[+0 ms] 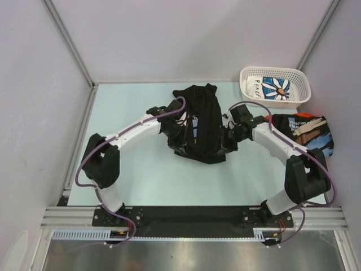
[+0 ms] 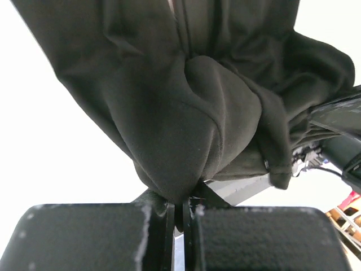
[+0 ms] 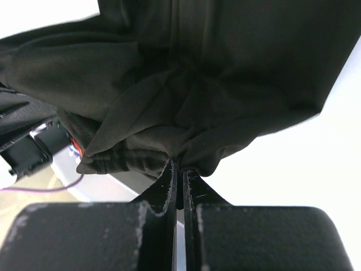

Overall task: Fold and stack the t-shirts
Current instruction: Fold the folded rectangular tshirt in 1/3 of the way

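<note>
A black t-shirt (image 1: pixel 198 123) hangs bunched between both arms over the middle of the table. My left gripper (image 1: pixel 172 131) is shut on its left edge, cloth pinched between the jaws (image 2: pixel 181 200). My right gripper (image 1: pixel 228 138) is shut on its right edge, a fold of black t-shirt (image 3: pixel 186 101) caught at the fingertips (image 3: pixel 181 172). A folded black t-shirt with tan, blue and white print (image 1: pixel 307 131) lies at the right, with a sliver of red cloth (image 1: pixel 313 114) behind it. A white t-shirt with a white daisy on a blue patch (image 1: pixel 272 87) lies in the basket.
The white lattice basket (image 1: pixel 302 84) stands at the back right corner. White walls with metal posts enclose the pale table (image 1: pixel 130 107) on the left, back and right. A black rail (image 1: pixel 180 214) carries both arm bases at the near edge.
</note>
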`<action>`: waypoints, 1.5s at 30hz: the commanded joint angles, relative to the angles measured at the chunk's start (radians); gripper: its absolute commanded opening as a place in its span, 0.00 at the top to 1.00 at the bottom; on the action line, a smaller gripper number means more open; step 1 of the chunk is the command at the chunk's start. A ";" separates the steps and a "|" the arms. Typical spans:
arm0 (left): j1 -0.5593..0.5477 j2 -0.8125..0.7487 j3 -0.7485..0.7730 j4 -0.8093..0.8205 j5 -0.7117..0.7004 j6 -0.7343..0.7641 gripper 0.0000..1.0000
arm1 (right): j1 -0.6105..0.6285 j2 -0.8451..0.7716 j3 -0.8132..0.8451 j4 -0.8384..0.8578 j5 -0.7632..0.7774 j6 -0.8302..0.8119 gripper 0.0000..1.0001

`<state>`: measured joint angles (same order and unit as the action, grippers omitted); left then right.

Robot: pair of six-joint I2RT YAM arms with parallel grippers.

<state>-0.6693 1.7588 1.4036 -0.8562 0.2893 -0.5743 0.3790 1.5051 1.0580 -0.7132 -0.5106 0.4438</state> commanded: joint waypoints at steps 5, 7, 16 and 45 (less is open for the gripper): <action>0.082 0.122 0.138 -0.069 -0.032 0.074 1.00 | -0.037 0.176 0.209 0.020 0.055 -0.073 1.00; 0.100 0.155 0.173 -0.064 -0.035 0.077 1.00 | -0.040 0.229 0.272 0.021 0.079 -0.091 1.00; 0.163 0.317 0.375 -0.093 -0.016 0.109 1.00 | -0.052 0.437 0.519 -0.029 0.150 -0.136 1.00; 0.263 0.547 0.640 -0.101 0.073 0.211 0.01 | -0.061 0.724 0.887 0.008 0.423 -0.048 0.76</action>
<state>-0.4267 2.3451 1.9945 -0.9833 0.3477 -0.3805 0.3248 2.2299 1.8442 -0.7494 -0.1864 0.3710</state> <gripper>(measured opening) 0.843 0.196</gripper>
